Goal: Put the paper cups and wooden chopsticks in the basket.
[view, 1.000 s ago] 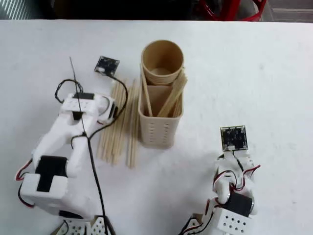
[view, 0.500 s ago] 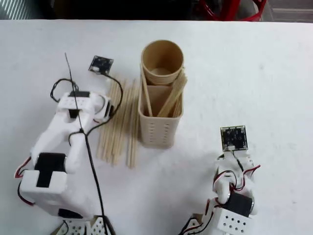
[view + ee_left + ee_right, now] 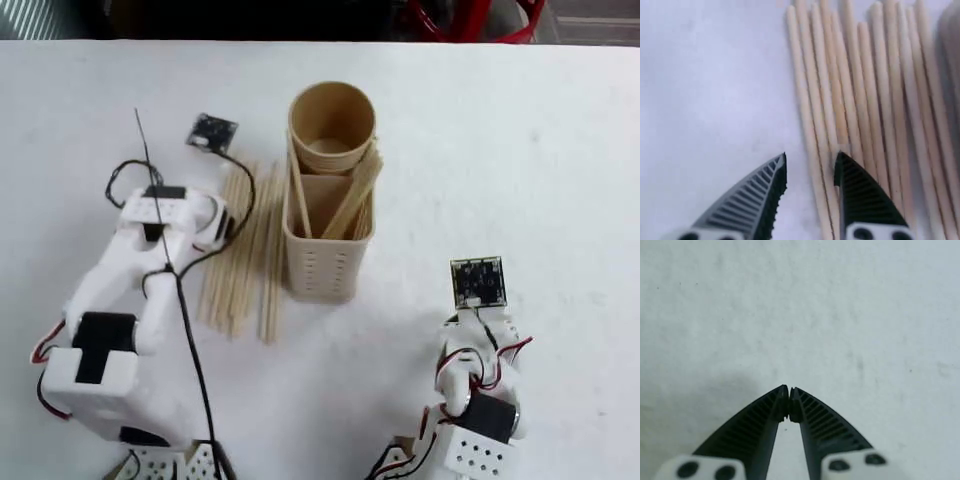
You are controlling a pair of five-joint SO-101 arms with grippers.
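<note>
A beige perforated basket (image 3: 328, 255) stands mid-table. Stacked paper cups (image 3: 332, 125) sit upright in its far end, and a few wooden chopsticks (image 3: 352, 195) lean in its near compartment. Several loose chopsticks (image 3: 243, 255) lie side by side on the table just left of the basket. The left arm (image 3: 165, 225) hangs over them. My left gripper (image 3: 811, 162) is open low over the bundle's outer edge, with the outermost chopsticks (image 3: 812, 115) running between its fingers. The right arm (image 3: 478, 350) rests folded at the front right. My right gripper (image 3: 789, 392) is shut with nothing in it, over bare table.
The white table (image 3: 520, 150) is bare to the right of the basket and along its far side. Black cables (image 3: 180, 300) trail over the left arm. Dark room and red objects lie beyond the far edge.
The left arm's wrist shifted slightly left over the loose chopsticks, then back a little to the right. The right arm has not moved.
</note>
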